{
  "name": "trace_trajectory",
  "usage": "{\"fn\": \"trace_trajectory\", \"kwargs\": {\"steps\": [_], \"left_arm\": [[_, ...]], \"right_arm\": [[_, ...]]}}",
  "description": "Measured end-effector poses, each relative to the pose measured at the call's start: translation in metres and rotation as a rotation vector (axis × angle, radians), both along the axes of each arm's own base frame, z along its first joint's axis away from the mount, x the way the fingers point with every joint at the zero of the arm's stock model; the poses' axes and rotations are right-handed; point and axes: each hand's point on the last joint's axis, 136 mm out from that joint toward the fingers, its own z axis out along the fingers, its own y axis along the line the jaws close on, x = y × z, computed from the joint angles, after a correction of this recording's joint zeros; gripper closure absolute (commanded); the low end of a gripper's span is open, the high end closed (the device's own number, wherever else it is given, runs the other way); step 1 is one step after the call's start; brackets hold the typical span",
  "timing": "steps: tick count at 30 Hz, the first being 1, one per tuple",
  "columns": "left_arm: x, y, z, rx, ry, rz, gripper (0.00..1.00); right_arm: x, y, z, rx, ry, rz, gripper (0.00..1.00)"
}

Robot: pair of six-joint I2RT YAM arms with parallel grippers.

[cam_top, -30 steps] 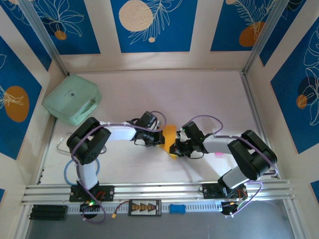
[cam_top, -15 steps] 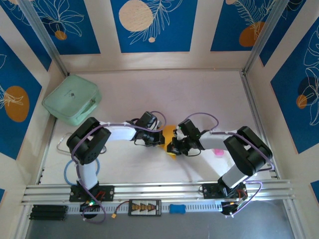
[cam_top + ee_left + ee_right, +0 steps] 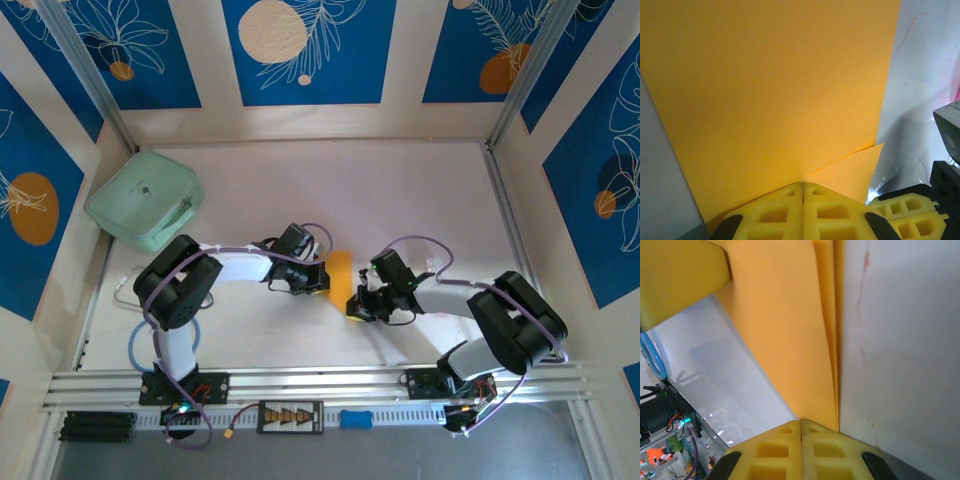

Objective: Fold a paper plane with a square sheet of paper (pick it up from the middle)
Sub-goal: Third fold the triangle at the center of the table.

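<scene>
far left on the table (image 3: 400, 190) the mint-green case (image 3: 142, 206) sits well apart from the work and plays no part here. next comes the left gripper (image 3: 320, 281), its yellow fingers (image 3: 775, 212) pressed together with no gap between them, tips planted on the near-left edge of the orange-yellow paper (image 3: 340, 268). from its wrist view the paper (image 3: 770, 90) runs away flat and smooth, with a small pointed flap (image 3: 852, 170) lifting just beside the fingertips. the paper lies mid-table between the two arms as a narrow folded strip, not a plain square and not yet a dart, so the task looks part-way through, on a creasing step. to the right, the right gripper (image 3: 356, 305) is likewise closed tight, tips (image 3: 775, 455) down on the strip's near end, where stacked layers (image 3: 832, 315) show along the fold line. whether either tool has a layer nipped between its pads or is only bearing down on top, i cannot tell. to do this step well, i judge one gripper should act as the anchor and hold the layers square while the other slides along the fold with light, even pressure; pressing too hard or dragging sideways would skew the thin sheet or tear it. the loose flap needs flattening in line with the edge before the crease is set, and the two grippers, close together, should keep clear of each other.
</scene>
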Motion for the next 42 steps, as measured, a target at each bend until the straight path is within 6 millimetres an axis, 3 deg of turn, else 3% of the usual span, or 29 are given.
{"fn": "trace_trajectory", "kwargs": {"steps": [15,30,38,42], "left_arm": [[0.000,0.000,0.000,-0.006,0.000,-0.011,1.00],[-0.002,-0.001,0.000,-0.015,0.009,-0.014,1.00],[-0.006,0.001,0.002,-0.041,0.026,0.059,1.00],[-0.011,0.005,0.006,-0.024,0.001,0.090,0.88]], "right_arm": [[-0.007,-0.008,-0.002,0.015,0.007,-0.036,0.97],[-0.023,-0.034,0.003,0.021,0.036,-0.123,0.94],[0.006,-0.029,0.032,0.000,-0.059,-0.127,0.84],[0.021,-0.025,0.034,-0.026,-0.077,-0.120,0.81]]}}
